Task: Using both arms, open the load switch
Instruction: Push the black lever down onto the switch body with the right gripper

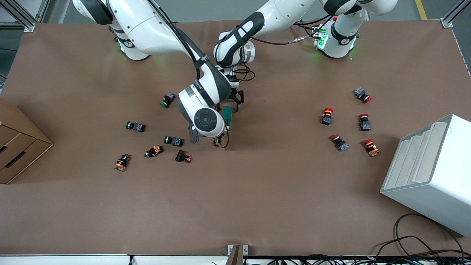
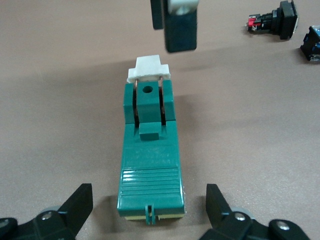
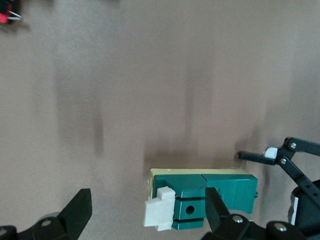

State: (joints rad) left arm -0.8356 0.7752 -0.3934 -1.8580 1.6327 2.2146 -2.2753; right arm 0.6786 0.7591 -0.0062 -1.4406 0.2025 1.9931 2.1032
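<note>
The load switch [image 1: 227,116] lies on the brown table between the two hands, a dark green block [image 2: 150,165] whose white sliding piece [image 2: 148,68] sits at the end nearer the front camera. My left gripper [image 1: 234,101] is low over the other end, open, its fingers [image 2: 77,204] standing either side of the block without touching it. My right gripper [image 1: 206,140] is open at the white-piece end [image 3: 160,208]. One of its fingers [image 3: 217,204] overlaps the green body [image 3: 225,187]. The other finger stands well off to the side.
Green and orange push-buttons [image 1: 172,140] are scattered toward the right arm's end, and red ones [image 1: 326,116] toward the left arm's end. A cardboard box [image 1: 18,147] sits at one table edge. A white rack [image 1: 430,173] and cables sit at the other.
</note>
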